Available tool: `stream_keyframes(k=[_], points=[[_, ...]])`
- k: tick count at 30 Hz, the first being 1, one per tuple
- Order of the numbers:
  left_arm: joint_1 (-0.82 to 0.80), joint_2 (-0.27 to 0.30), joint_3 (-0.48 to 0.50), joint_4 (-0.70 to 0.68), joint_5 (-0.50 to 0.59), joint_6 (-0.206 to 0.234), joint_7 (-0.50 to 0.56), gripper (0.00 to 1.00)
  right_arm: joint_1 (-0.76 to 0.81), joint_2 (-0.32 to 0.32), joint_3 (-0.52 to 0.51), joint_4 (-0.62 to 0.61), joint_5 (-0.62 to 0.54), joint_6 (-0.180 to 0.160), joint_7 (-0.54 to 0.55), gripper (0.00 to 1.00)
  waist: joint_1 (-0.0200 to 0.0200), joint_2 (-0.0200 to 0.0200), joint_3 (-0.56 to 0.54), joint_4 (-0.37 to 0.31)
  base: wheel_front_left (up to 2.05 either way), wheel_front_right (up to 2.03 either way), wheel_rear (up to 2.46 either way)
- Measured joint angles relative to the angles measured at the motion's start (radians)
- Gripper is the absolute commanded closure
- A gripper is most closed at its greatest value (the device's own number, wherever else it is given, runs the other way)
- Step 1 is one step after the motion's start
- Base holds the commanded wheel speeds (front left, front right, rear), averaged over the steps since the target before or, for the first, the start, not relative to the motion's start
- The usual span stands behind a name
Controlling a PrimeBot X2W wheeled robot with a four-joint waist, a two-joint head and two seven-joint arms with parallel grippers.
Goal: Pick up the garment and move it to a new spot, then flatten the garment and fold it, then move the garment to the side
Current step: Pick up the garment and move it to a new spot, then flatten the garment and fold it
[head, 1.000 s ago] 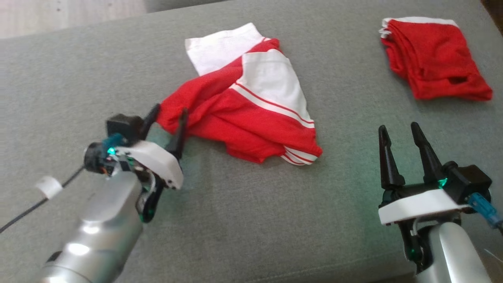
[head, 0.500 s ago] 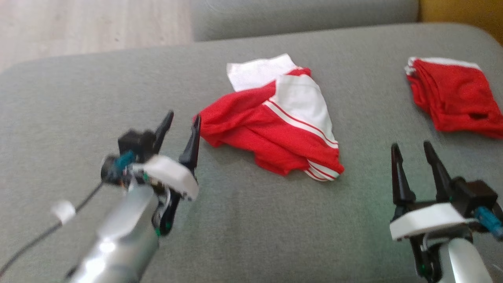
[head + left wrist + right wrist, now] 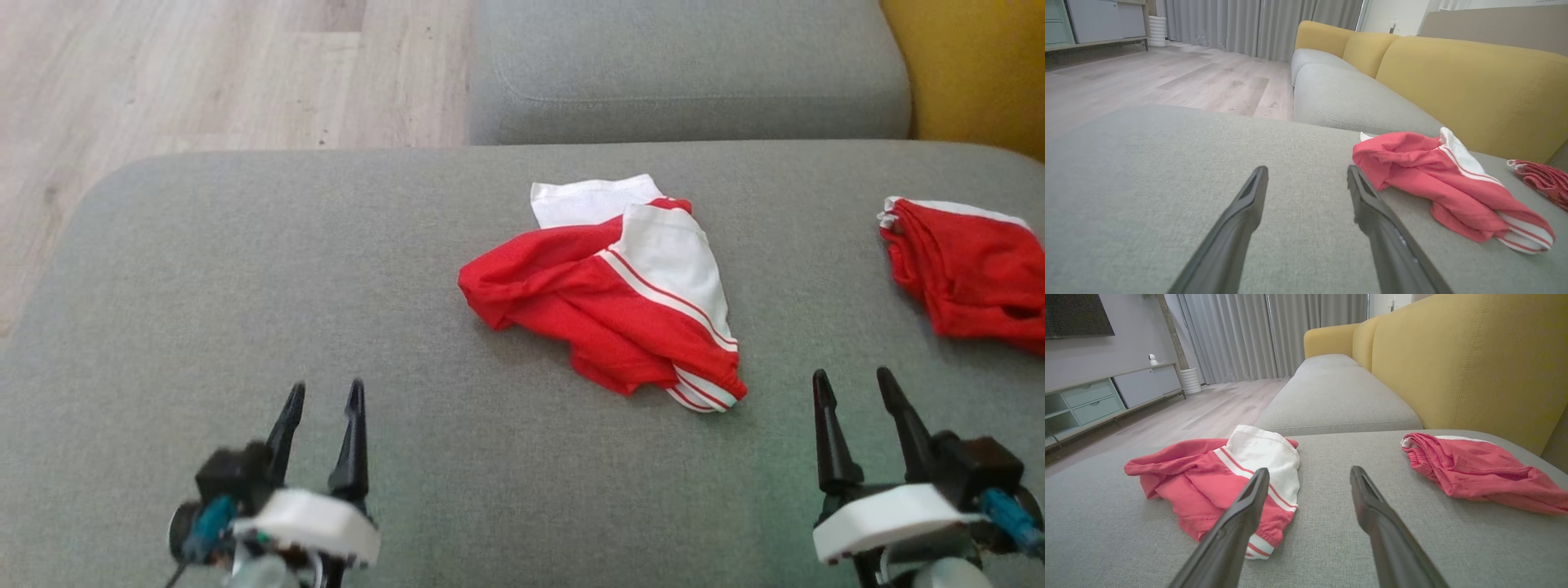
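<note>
A red and white garment (image 3: 616, 294) lies crumpled in the middle of the grey cushion (image 3: 245, 269). The left wrist view has this garment (image 3: 1437, 179) to the right of the fingers, and in the right wrist view the garment (image 3: 1216, 473) sits to the left. My left gripper (image 3: 322, 396) is open at the lower left, well clear of the cloth. Open as well, my right gripper (image 3: 853, 384) stands at the lower right, apart from both pieces of cloth. Nothing sits between the fingers of either.
A second red garment (image 3: 963, 269) lies folded at the cushion's right edge, also seen as red cloth (image 3: 1478, 469) in the right wrist view. Another grey cushion (image 3: 686, 73) lies beyond, a yellow backrest (image 3: 980, 73) to the right, wooden floor (image 3: 163, 82) to the left.
My left gripper moved away from the garment's left corner and drew back to the lower left. The head camera tilted up, so the whole scene sits lower. The garment lies still.
</note>
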Motion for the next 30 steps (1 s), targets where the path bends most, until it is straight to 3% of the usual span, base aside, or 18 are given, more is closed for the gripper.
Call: stream_keyframes(k=[14,30], points=[[0.156,0.025,0.054,-0.135,0.026,0.047,0.0,0.0,0.009,0.0,0.021,0.047,0.018,0.0,-0.024,0.0,0.0001,0.0,-0.025,0.007,0.0,0.0,0.0],[0.175,0.031,0.056,-0.182,0.023,0.069,0.002,0.0,0.009,0.0,0.025,0.078,0.018,0.0,-0.031,0.0,0.0002,0.0,-0.027,0.013,0.0,0.0,0.0]])
